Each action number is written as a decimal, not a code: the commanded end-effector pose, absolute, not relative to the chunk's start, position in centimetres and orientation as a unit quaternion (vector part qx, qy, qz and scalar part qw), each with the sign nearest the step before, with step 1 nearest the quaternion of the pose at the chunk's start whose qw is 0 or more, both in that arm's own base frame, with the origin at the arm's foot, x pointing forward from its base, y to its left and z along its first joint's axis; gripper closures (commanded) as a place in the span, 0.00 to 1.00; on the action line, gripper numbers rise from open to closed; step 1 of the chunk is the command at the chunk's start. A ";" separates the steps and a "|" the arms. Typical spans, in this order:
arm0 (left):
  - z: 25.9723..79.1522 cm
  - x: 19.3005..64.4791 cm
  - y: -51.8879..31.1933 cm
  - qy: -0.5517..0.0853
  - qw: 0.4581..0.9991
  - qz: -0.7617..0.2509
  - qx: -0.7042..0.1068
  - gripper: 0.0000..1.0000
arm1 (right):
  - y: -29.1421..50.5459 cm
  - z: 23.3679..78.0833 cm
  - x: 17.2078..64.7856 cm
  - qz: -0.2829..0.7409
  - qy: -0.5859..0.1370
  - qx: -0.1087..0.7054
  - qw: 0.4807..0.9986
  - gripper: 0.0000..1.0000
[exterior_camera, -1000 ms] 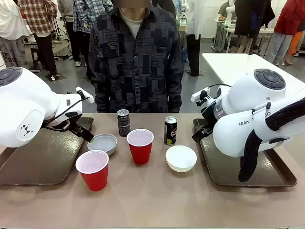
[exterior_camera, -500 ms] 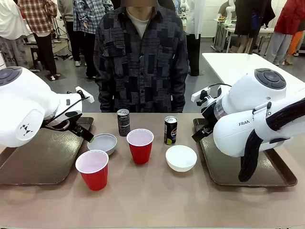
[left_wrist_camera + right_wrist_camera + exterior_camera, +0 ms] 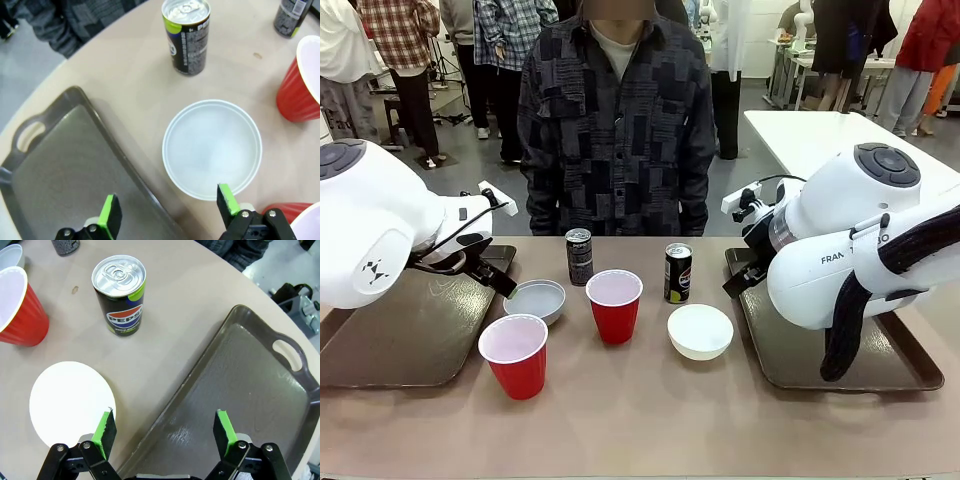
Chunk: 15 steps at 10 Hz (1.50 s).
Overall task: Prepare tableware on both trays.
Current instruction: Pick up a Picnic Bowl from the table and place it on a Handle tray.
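Note:
Two dark brown trays lie on the table, one at the left (image 3: 400,335) and one at the right (image 3: 820,350). Between them stand two red cups (image 3: 516,355) (image 3: 614,304), two white bowls (image 3: 536,300) (image 3: 700,331) and two dark cans (image 3: 579,256) (image 3: 678,272). My left gripper (image 3: 167,212) hangs open above the left bowl (image 3: 212,148) and the left tray's edge (image 3: 65,150). My right gripper (image 3: 165,432) is open over the right tray's rim (image 3: 200,365), beside the right bowl (image 3: 70,402) and a Pepsi can (image 3: 120,295).
A person in a dark patterned shirt (image 3: 610,120) stands at the far side of the table, hands out of sight. Another white table (image 3: 820,135) stands behind at the right. Bare tabletop (image 3: 640,420) stretches along the near edge.
The person has shifted slightly to the right. Both arms and all the tableware stay where they were.

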<state>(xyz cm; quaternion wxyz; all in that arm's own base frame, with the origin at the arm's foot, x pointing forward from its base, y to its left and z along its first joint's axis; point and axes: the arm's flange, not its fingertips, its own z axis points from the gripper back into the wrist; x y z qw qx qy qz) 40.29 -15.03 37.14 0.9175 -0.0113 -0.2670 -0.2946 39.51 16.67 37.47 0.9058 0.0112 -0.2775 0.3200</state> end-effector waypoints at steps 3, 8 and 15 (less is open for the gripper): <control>37.1 40.3 -15.0 -0.267 0.917 -0.295 -0.011 0.00 | 16.7 37.5 39.5 0.320 -0.277 0.011 0.906 0.00; 37.1 40.3 -15.0 -0.267 0.917 -0.295 -0.011 0.00 | 16.7 37.5 39.5 0.320 -0.278 0.011 0.906 0.00; 44.0 25.1 -9.2 -0.125 0.919 -0.367 -0.064 0.00 | 13.8 41.4 25.2 0.242 -0.169 -0.005 0.956 0.00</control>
